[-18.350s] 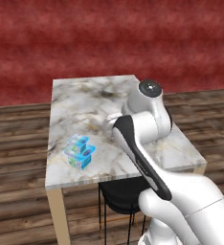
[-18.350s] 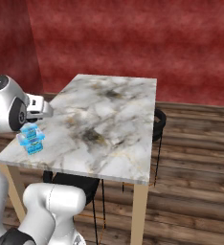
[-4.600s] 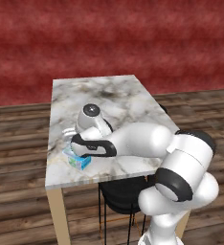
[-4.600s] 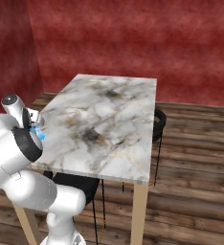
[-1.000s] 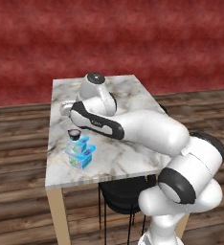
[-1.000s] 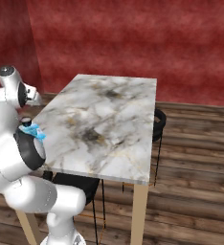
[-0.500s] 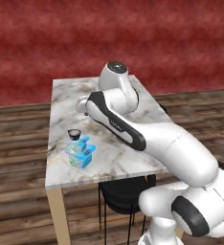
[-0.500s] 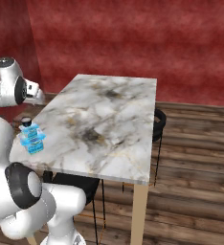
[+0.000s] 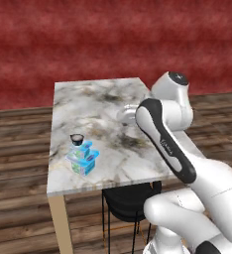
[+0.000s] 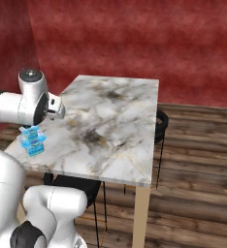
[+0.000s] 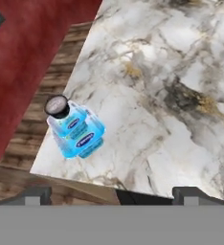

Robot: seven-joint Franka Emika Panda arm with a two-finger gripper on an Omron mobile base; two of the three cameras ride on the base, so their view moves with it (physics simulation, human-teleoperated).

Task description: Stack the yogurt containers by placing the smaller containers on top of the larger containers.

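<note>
On the marble table (image 9: 113, 144), near its front left corner, stands a stack. The big blue-topped tub (image 9: 85, 164) is at the bottom, the small light-blue tub (image 9: 85, 150) sits on it, and the tiny dark cup (image 9: 77, 139) with a whitish rim rests on top. The hand view looks down on the cup (image 11: 57, 106), the small tub (image 11: 73, 122) and the big tub (image 11: 86, 141). My gripper (image 11: 114, 195) is open and holds nothing, raised well away from the stack. It also shows over the table's middle (image 9: 125, 115) and to the right of the stack (image 10: 57, 109).
A black stool (image 9: 130, 201) stands under the table's near side, and another (image 10: 160, 123) at the right side. The floor is wood, with a red wall behind. The stack stands close to the table's left edge (image 11: 54, 143).
My arm has drawn back from the stack and swung up and to the right. The dark cup stays on top of the stack, free of my fingers.
</note>
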